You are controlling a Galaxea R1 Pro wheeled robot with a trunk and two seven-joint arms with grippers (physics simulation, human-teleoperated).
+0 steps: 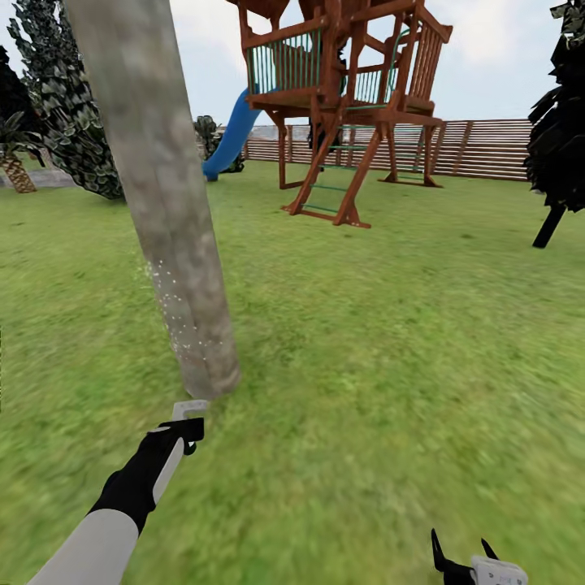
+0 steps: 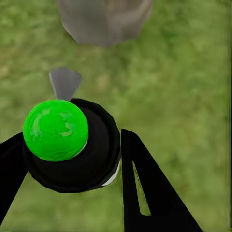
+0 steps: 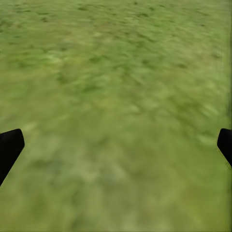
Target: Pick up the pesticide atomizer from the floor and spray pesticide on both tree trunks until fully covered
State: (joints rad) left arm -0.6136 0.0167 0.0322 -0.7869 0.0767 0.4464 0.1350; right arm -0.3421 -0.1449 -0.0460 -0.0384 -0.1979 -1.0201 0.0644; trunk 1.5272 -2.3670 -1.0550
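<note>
Head view: left claw [image 1: 185, 429] clamped on atomizer [image 1: 188, 409] near speckled trunk [image 1: 175, 244]; right claw [image 1: 463, 552] apart; playset [image 1: 349, 106] beyond.

Your left arm reaches forward, its hand [image 1: 180, 431] closed around the atomizer [image 2: 67, 145], one black finger [image 2: 150, 188] pressed against each side of the bottle's body. Your right hand [image 1: 465, 552] sits low and near your trunk, fingers [image 3: 9, 147] spread wide apart, holding nothing.
</note>
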